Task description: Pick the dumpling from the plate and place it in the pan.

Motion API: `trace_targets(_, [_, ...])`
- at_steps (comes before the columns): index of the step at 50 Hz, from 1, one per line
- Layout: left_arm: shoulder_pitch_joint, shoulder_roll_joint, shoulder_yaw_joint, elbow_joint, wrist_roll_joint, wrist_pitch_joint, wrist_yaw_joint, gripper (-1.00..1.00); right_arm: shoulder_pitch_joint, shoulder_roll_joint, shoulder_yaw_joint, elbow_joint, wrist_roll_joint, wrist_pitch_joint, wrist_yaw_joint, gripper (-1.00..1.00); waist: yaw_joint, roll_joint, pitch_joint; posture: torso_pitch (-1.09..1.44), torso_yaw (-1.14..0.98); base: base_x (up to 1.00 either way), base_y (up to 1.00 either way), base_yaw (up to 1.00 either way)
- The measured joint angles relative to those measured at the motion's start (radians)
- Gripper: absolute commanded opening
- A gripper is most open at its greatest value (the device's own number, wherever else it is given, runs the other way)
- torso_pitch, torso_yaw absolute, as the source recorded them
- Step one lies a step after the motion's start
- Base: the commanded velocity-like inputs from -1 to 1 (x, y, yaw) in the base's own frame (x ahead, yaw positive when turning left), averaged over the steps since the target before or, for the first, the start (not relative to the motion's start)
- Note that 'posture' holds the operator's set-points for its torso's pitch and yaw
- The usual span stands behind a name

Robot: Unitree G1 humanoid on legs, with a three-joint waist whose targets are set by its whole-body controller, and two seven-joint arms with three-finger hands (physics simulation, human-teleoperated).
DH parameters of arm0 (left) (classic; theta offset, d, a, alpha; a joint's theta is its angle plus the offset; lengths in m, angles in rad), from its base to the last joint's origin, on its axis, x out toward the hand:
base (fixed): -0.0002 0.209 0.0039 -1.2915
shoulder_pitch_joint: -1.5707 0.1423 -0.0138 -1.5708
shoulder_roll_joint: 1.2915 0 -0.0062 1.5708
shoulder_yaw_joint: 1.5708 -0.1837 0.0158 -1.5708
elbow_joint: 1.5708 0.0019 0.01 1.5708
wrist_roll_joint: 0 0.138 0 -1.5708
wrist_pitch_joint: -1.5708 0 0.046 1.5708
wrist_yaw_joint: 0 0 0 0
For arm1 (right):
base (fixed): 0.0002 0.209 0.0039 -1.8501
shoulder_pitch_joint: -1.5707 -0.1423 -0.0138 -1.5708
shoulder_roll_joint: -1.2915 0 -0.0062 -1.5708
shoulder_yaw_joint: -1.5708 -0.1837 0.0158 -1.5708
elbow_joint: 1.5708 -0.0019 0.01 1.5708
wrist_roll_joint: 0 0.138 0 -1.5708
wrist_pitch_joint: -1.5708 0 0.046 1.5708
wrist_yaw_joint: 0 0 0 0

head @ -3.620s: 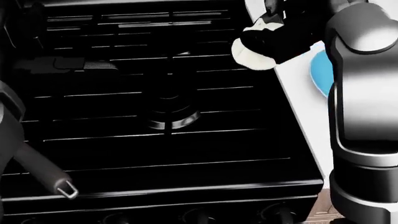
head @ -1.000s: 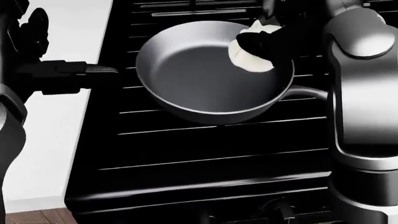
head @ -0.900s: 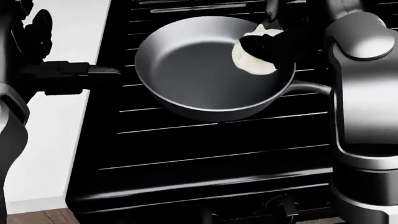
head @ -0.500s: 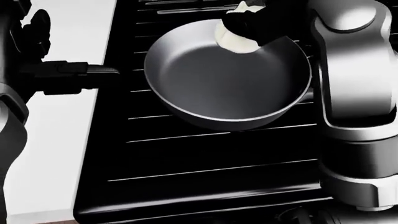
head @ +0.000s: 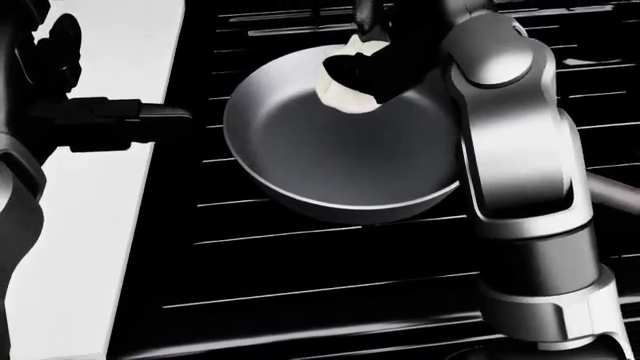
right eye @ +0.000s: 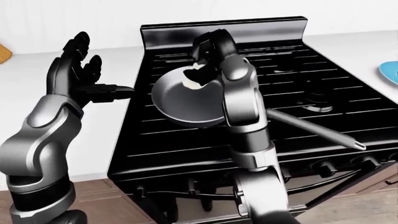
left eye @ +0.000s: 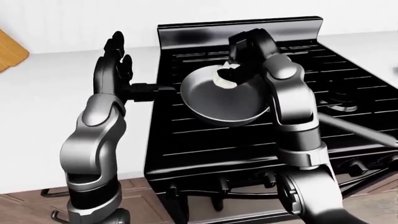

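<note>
The white dumpling is held in my right hand, whose black fingers are shut round it. It hangs just above the inside of the grey pan, near the pan's top rim in the head view. The pan stands on the black stove, and its long handle runs to the lower right. The blue plate shows at the right edge of the right-eye view, on the white counter. My left hand is open and empty, with fingers spread, raised over the counter left of the stove.
White counter lies left of the stove and more counter lies right of it. A wooden board shows at the far left. The stove's back panel rises behind the pan. Knobs line the stove's near edge.
The camera has moved, and the view went from the bare burner and plate to the pan. My right hand carried the dumpling up and left, over the pan's top rim. The left hand stayed.
</note>
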Motion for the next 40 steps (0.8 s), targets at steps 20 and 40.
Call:
trace_targets(20, [0.000, 0.001, 0.001, 0.002, 0.001, -0.001, 0.000, 1.00, 0.051, 0.018, 0.009, -0.014, -0.001, -0.011, -0.008, -1.00, 0.000, 0.001, 0.000, 0.00, 0.00, 0.00, 0.00, 0.00])
trace_targets(40, [0.000, -0.001, 0.000, -0.002, 0.002, 0.002, 0.000, 1.00, 0.076, 0.025, 0.005, 0.065, 0.018, -0.135, -0.052, -1.00, 0.001, 0.000, -0.005, 0.00, 0.00, 0.00, 0.00, 0.00])
